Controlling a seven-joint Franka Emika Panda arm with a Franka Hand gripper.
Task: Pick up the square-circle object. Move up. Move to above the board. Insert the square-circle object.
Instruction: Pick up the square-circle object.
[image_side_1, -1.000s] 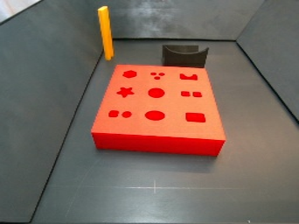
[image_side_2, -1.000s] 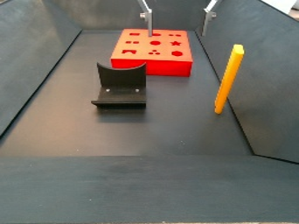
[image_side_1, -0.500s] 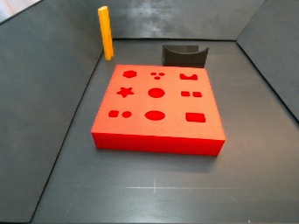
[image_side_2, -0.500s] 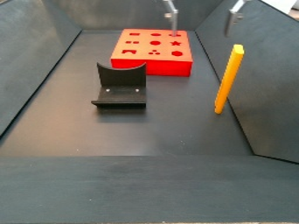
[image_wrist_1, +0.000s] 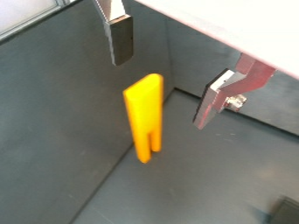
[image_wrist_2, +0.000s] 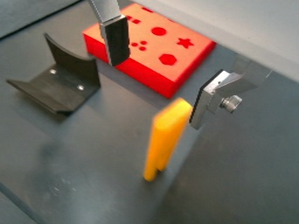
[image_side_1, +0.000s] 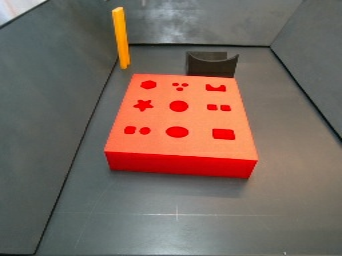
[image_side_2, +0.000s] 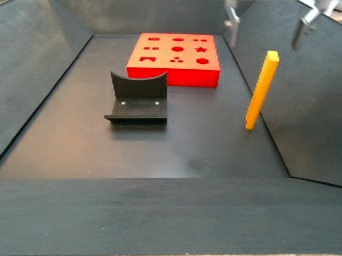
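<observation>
Now hand (image_side_2: 271, 22), open and empty, shifted over upright square-circle object (image_side_2: 262, 90).

The fixture (image_side_2: 138, 98) stands on the dark grey surface (image_side_2: 160, 150), a dark L-shaped bracket whose upright back plate rises from a flat base plate. In a wrist view (image_wrist_2: 59, 77) two small screws show on its base. In a side view (image_side_1: 211, 63) it sits far back, close to the rear wall (image_side_1: 187, 22). The gripper (image_side_2: 269, 22) hangs high, apart from it.
</observation>
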